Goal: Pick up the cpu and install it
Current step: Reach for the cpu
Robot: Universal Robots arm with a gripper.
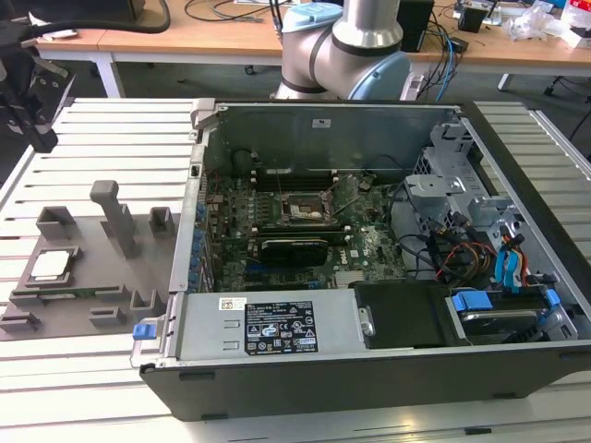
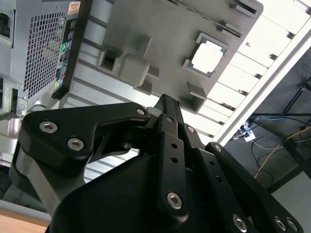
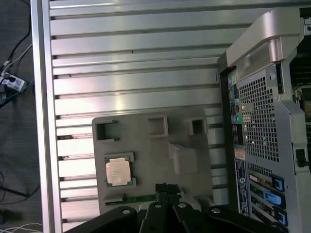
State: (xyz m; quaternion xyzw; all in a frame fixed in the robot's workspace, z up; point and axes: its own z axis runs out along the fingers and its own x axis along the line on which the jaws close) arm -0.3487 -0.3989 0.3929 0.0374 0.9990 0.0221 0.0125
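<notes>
The cpu is a small silvery square chip lying flat in a recess of the grey plastic tray at the exterior view's left. Both wrist views show the cpu from above, seated in the tray. My black gripper hangs well above the slatted table, behind the tray and apart from the chip. Its fingertips are pressed together with nothing between them. The black-framed socket sits on the motherboard inside the open computer case.
Upright holders rise from the tray near the chip. The case's metal wall stands between tray and motherboard. Cables and drive bays crowd the case's right side. The arm's base is behind the case.
</notes>
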